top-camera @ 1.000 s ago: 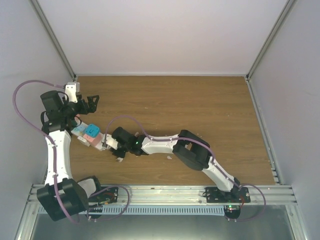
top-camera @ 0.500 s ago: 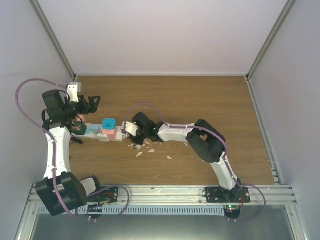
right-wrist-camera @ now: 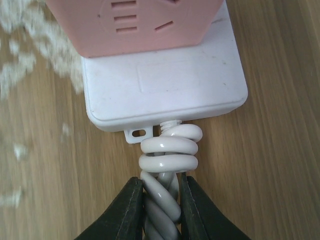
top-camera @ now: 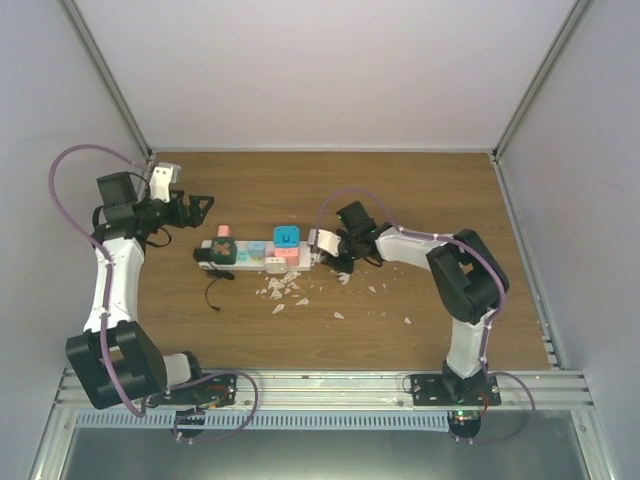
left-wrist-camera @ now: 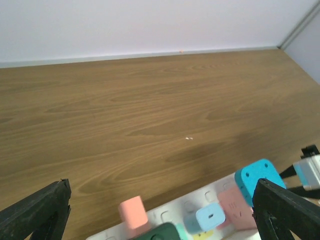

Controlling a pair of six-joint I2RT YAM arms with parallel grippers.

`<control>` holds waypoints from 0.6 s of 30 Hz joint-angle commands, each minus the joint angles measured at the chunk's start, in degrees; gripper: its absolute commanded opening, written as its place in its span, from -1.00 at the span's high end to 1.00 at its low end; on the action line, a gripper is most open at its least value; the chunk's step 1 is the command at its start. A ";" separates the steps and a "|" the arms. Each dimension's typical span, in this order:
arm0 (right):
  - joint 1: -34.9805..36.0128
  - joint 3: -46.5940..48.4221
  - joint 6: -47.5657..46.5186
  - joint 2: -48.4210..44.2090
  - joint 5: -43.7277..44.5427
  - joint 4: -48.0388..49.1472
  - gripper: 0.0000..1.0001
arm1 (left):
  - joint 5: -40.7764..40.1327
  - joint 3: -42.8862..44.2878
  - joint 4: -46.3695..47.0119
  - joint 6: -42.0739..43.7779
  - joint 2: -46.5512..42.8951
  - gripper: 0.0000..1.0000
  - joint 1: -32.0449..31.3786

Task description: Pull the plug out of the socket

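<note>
The white power strip (top-camera: 272, 264) lies across the wooden table, left of centre. Several plugs sit in it: a pink one (top-camera: 223, 231), a dark green one (top-camera: 222, 252), a light-blue one (top-camera: 257, 247) and a cyan one (top-camera: 286, 237). My right gripper (top-camera: 335, 248) is shut on the coiled white cord (right-wrist-camera: 167, 150) at the strip's right end (right-wrist-camera: 165, 90). My left gripper (top-camera: 198, 206) is open and empty, hovering just behind the strip's left end. In the left wrist view the pink plug (left-wrist-camera: 132, 212), light-blue plug (left-wrist-camera: 211, 216) and cyan plug (left-wrist-camera: 260, 180) lie between its fingers (left-wrist-camera: 37, 210).
White crumbs (top-camera: 280, 290) are scattered on the wood in front of the strip and also show in the right wrist view (right-wrist-camera: 20, 40). A thin black cord (top-camera: 213, 290) trails from the black plug at the strip's left end toward the near edge. White walls enclose the table.
My right gripper has dragged the strip by its cord to the right and straightened it. My left gripper has swung slightly right; the strip has slid out from beside it.
</note>
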 commanded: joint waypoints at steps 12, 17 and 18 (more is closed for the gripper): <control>-20.55 -18.53 -29.58 -12.09 -2.63 -15.93 0.99 | 2.13 -1.97 -5.90 17.32 2.21 -0.98 -13.61; -27.74 -20.94 -37.84 -13.70 -2.12 -19.29 0.99 | 6.67 -4.21 -8.53 24.48 5.18 -0.98 -14.88; -29.67 -21.33 -39.39 -13.99 -2.02 -19.69 0.99 | 7.48 -4.25 -9.36 26.18 6.33 -0.98 -14.94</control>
